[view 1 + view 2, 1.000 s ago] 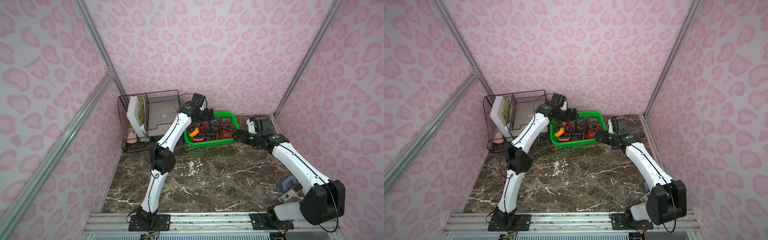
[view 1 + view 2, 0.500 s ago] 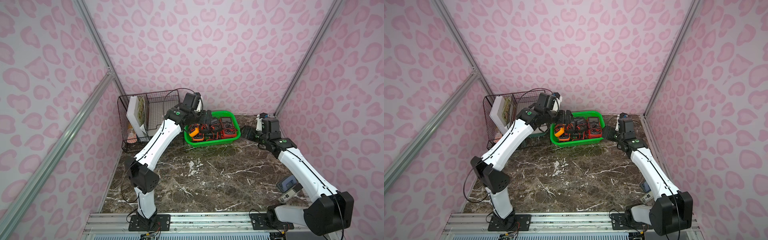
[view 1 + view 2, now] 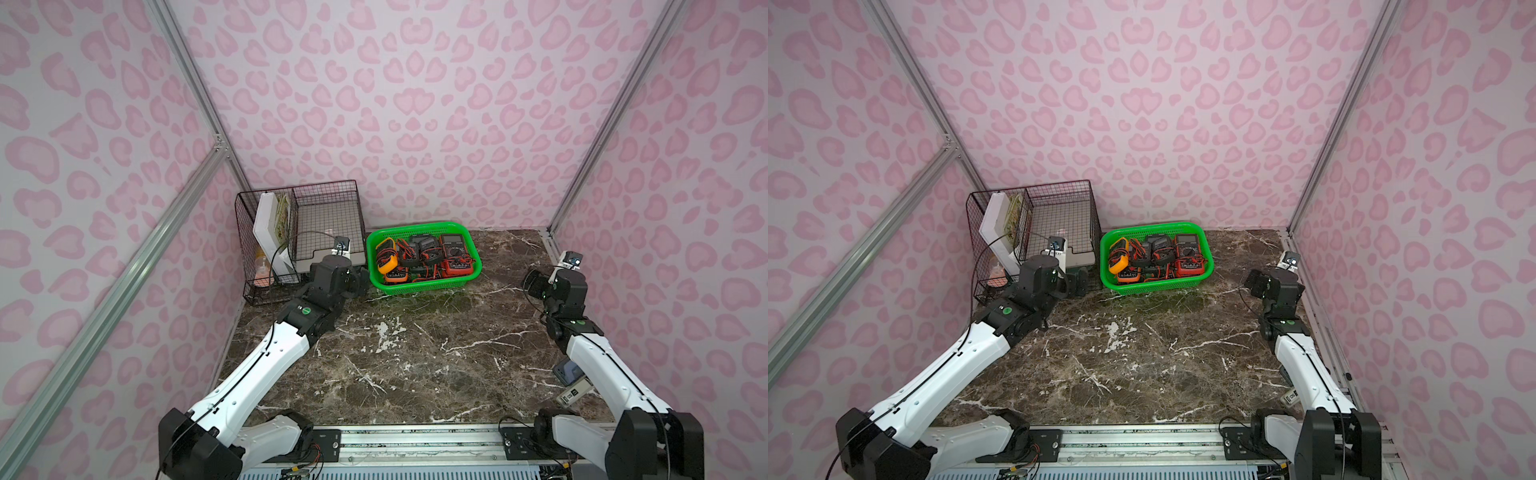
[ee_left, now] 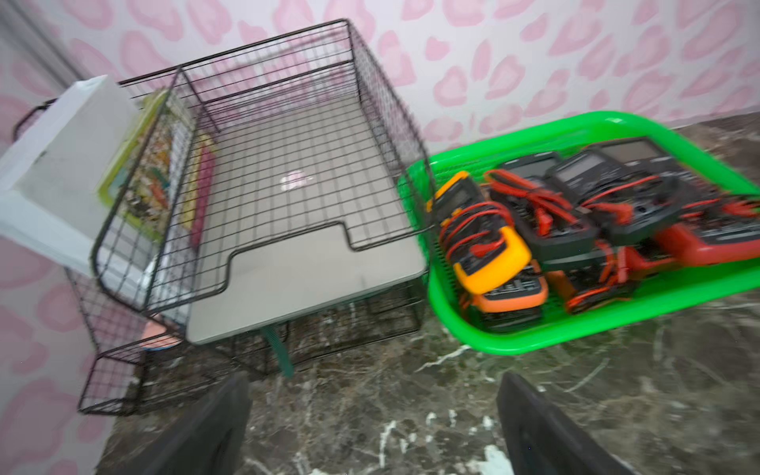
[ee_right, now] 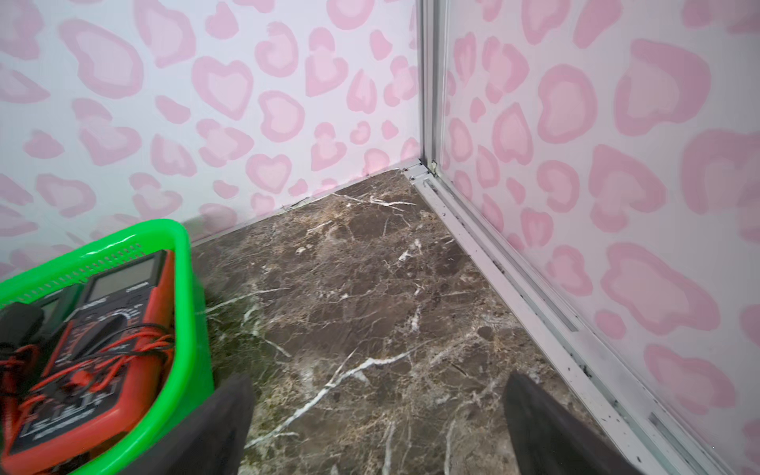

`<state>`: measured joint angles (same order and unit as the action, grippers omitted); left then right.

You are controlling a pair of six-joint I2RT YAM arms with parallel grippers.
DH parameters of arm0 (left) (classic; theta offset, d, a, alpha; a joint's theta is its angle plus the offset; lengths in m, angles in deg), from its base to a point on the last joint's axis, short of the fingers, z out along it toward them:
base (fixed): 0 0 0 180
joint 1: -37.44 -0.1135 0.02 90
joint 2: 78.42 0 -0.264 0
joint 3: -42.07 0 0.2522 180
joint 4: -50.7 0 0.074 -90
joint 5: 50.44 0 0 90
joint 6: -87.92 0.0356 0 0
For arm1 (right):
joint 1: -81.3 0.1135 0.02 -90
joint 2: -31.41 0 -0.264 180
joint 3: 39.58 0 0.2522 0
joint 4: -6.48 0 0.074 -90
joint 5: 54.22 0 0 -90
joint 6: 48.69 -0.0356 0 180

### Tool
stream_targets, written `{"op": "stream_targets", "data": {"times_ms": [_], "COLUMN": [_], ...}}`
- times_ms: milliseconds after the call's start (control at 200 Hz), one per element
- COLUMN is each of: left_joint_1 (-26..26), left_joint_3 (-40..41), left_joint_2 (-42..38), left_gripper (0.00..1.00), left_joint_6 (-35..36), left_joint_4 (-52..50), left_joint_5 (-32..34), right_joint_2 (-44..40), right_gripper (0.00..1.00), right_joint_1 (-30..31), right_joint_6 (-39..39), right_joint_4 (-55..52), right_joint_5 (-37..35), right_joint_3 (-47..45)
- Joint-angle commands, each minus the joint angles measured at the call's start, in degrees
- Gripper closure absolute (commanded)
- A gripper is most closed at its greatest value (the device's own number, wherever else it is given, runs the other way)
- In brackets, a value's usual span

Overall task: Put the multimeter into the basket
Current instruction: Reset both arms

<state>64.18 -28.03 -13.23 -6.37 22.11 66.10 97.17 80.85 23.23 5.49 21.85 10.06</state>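
The bright green basket (image 3: 419,226) (image 3: 1154,227) stands at the back of the marble table. Several multimeters with red leads lie inside it, among them a yellow multimeter (image 3: 388,261) (image 4: 489,259) and a red multimeter (image 3: 455,254) (image 5: 94,349). My left gripper (image 3: 360,278) (image 4: 374,395) hangs open and empty, high over the table just left of the basket's front left corner (image 4: 575,335). My right gripper (image 3: 532,283) (image 5: 378,395) is open and empty too, off to the right of the basket (image 5: 181,263) near the side wall.
A black wire-mesh rack (image 3: 299,232) (image 4: 263,172) holding a white box, a book and a grey tray stands against the back left, touching the basket's left side. Small devices (image 3: 568,374) lie by the right arm's base. Aluminium frame rails line the walls.
Both arms have drawn back from over the basket, the left up and toward the front left, the right toward the right wall. Both grippers stayed open and empty.
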Motion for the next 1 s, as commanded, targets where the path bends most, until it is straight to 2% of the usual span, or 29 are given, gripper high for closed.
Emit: {"op": "stream_targets", "data": {"times_ms": [0,125,185,320,515,580,650,775,810,905,995], "left_joint_1": [-2.5,-7.4,-9.6,-13.3,-20.9,-21.8,-22.7,-23.3,-24.2,-25.6,-27.2], "left_joint_3": [6.0,15.7,20.3,26.1,29.3,30.4,31.0,31.6,31.7,32.2,31.2], "left_joint_2": [-2.3,-4.9,-5.1,-3.3,6.7,11.6,16.1,22.3,23.7,24.8,24.5], "left_gripper": [0.02,0.02,0.02,0.02,0.02,0.02,0.02,0.02,0.02,0.02,0.02], "left_joint_6": [4.1,1.8,2.0,2.7,0.5,1.4,1.5,2.7,3.1,2.4,0.5], "left_joint_4": [7.4,14.7,21.3,30.5,42.6,48.9,53.7,60.9,62.3,63.8,61.1], "left_joint_5": [7.5,7.5,7.0,2.5,-5.7,-6.1,-7.5,-10.1,-12.1,-14.9,-17.9], "right_joint_2": [1.6,5.5,7.6,12.0,17.8,19.2,22.5,24.4,24.2,24.4,24.4], "right_gripper": [0.01,0.01,0.01,0.01,0.0,0.0,0.0,0.0,0.0,0.0,0.0], "right_joint_1": [-0.8,-0.8,-0.8,-0.8,-0.3,0.6,2.0,2.3,2.2,2.0,2.0], "right_joint_6": [2.2,4.8,5.9,8.0,11.7,13.3,16.1,16.7,16.5,15.8,15.9], "right_joint_4": [12.8,23.7,27.2,35.3,49.6,52.0,62.9,68.3,66.8,66.0,65.9], "right_joint_5": [-2.6,-4.0,-4.0,-2.7,1.8,3.0,3.9,4.9,5.0,4.8,4.8], "right_joint_3": [-4.2,-9.2,-10.5,-13.6,-19.2,-20.2,-23.4,-25.2,-25.0,-24.3,-24.2]}}
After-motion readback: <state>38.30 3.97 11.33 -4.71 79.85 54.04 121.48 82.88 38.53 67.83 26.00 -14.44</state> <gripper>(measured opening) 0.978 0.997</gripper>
